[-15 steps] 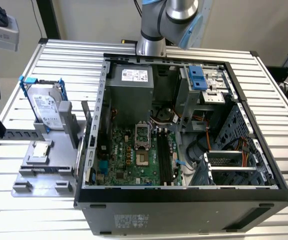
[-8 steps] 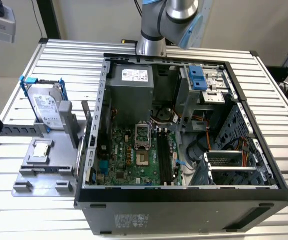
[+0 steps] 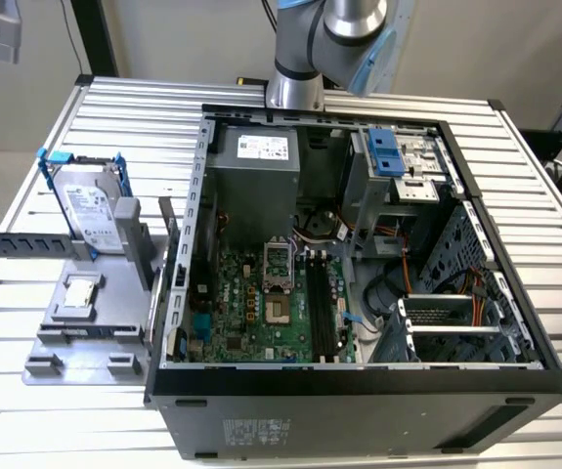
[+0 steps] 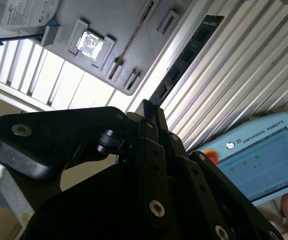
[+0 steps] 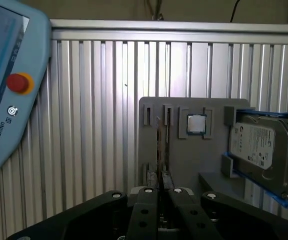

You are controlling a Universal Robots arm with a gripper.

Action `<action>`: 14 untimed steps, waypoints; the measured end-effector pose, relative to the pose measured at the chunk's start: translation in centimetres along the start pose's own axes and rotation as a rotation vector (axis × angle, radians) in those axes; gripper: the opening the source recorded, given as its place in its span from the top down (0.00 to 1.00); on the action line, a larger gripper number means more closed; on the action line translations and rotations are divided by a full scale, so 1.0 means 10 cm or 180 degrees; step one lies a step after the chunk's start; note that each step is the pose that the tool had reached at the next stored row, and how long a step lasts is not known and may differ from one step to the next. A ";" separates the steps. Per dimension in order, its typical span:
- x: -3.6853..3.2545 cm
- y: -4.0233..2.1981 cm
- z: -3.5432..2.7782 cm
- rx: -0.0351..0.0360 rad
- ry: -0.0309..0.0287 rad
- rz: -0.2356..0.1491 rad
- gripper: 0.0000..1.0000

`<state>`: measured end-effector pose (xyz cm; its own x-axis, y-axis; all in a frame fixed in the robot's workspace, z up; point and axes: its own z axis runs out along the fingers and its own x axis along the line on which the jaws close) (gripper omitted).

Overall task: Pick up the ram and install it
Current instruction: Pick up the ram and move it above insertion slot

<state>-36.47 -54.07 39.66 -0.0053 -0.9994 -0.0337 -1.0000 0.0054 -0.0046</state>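
Hand [image 5: 160,189] closed on the ram [image 5: 159,145] — gripped at one end, its long axis running straight out from the fingertips. The first wrist view has it edge-on, a thin line over the grey fixture tray [image 5: 194,160]. The second wrist view presents its flat face and dark chips above the ribbed bench [image 4: 244,85]. The exterior view adds the black memory slots [image 3: 322,308] — lying near-to-far inside the computer case [image 3: 359,391], to the exterior view's right of the tray.

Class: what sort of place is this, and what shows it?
Probably a robotics lab for computer assembly: an open black computer case on a ribbed aluminium table, a grey robot arm, a pale blue teach pendant.
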 end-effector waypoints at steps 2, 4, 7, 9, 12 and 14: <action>-0.001 0.000 -0.025 0.0000 0.0000 0.0000 1.00; -0.001 0.000 -0.028 0.0000 -0.0001 0.0000 1.00; -0.001 0.000 -0.030 0.0000 0.0000 0.0000 1.00; -0.001 0.000 -0.030 0.0000 0.0000 0.0000 1.00; -0.001 -0.040 -0.031 -0.0001 0.0000 0.0000 1.00; -0.001 -0.100 -0.030 -0.0002 0.0000 0.0000 1.00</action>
<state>-35.47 -54.08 39.97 -0.0052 -0.9994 -0.0335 -1.0000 0.0054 -0.0038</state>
